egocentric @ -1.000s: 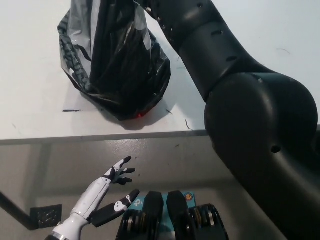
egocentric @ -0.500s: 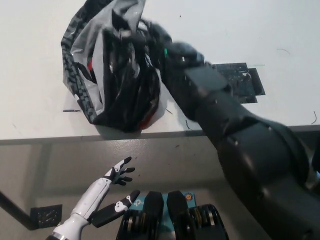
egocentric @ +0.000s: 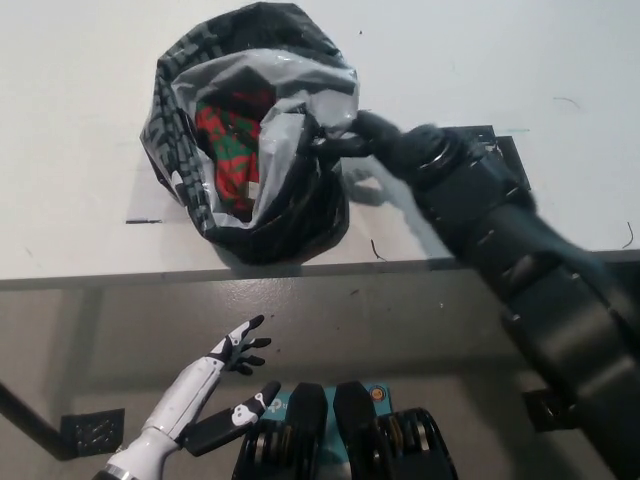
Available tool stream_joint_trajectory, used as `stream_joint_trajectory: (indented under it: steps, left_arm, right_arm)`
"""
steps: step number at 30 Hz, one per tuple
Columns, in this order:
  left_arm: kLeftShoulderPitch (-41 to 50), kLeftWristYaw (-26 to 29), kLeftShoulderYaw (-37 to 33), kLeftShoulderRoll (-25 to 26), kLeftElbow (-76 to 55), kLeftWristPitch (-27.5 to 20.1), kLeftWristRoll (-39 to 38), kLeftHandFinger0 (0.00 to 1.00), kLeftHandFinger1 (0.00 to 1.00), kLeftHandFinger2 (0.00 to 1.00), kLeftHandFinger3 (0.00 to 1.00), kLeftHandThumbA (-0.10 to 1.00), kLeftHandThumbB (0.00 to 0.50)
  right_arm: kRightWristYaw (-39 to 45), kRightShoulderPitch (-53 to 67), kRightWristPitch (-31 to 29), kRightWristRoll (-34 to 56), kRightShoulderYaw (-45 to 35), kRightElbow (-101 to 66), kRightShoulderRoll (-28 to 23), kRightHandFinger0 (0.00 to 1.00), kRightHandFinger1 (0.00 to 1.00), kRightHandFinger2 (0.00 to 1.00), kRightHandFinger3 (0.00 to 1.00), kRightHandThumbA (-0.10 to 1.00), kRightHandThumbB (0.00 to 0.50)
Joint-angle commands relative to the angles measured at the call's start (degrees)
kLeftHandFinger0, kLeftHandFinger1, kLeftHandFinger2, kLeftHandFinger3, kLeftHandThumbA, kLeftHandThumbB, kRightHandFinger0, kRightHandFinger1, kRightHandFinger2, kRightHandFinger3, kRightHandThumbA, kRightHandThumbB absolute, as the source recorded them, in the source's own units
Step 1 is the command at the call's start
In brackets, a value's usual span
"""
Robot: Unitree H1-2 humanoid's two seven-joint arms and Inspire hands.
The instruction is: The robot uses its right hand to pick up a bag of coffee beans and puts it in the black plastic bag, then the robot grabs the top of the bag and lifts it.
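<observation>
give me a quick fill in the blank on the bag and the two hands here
1. The red and green coffee bean bag lies ____ the black plastic bag.
2. The black right hand grips that bag's ____.
3. The white left hand hangs ____ the white table's edge, holding nothing.

Missing: inside; rim; below

**White table with a plastic bag on it**

A flat white table [egocentric: 80, 120] fills the upper part of the head view, its front edge running across the middle. A crinkled black plastic bag [egocentric: 300, 215] sits on it near that edge, mouth open. A dark square patch [egocentric: 505, 165] lies on the tabletop to the bag's right. Small dark marks dot the surface.
</observation>
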Motion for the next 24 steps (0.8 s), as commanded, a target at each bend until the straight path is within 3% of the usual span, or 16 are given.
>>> stream_joint_trajectory:
  steps: [1,4,7,9,11,12,22,24]
  left_arm:
    - [-1.1,-1.4,-0.4,1.3,-1.1,0.2,0.2,0.71,0.71,0.81,1.0,0.68,0.201]
    - [-1.1,-1.5,-0.3,1.3,-1.1,0.5,0.2,0.71,0.72,0.81,1.0,0.66,0.195]
    - [-1.1,-1.9,-0.3,1.5,-1.1,0.5,-0.1,0.71,0.72,0.81,1.0,0.64,0.189]
    - [-1.2,-1.9,-0.4,1.5,-1.0,0.2,0.1,0.71,0.72,0.81,1.0,0.64,0.19]
    - [-1.3,-2.1,-0.4,1.5,-0.6,-0.1,0.0,0.7,0.7,0.8,1.0,0.62,0.18]
    - [-1.2,-2.2,-0.4,1.6,-0.6,-0.1,0.1,0.7,0.7,0.8,1.0,0.62,0.182]
    - [-0.8,-2.6,-0.6,1.4,-1.2,0.1,-0.3,0.69,0.7,0.79,1.0,0.61,0.185]
    - [-0.5,-2.6,-0.6,1.4,-1.3,0.0,-0.2,0.7,0.7,0.79,1.0,0.6,0.187]
  right_arm:
    - [14.9,-11.2,-1.2,-0.3,-2.1,-6.2,-4.9,1.0,1.0,1.0,1.0,0.88,0.5]
    - [17.2,-13.8,0.5,0.9,-3.9,-8.6,-6.3,1.0,1.0,1.0,1.0,0.86,0.5]
    - [23.4,-17.5,1.8,0.3,-3.8,-10.5,-8.8,1.0,1.0,1.0,1.0,0.98,0.5]
    - [24.1,-17.7,2.3,1.6,-5.5,-12.3,-9.5,1.0,1.0,1.0,1.0,0.94,0.5]
    - [24.3,-17.6,4.2,3.1,-7.7,-14.9,-10.6,1.0,1.0,1.0,1.0,1.0,0.5]
    - [24.0,-17.2,4.9,3.2,-8.2,-16.5,-10.9,1.0,1.0,1.0,1.0,1.0,0.475]
    - [25.6,-12.3,15.1,4.2,-13.1,-24.5,-12.4,1.0,1.0,1.0,1.0,1.0,0.5]
    - [25.5,-11.3,14.4,4.9,-14.4,-24.9,-12.3,1.0,1.0,1.0,1.0,0.9,0.5]
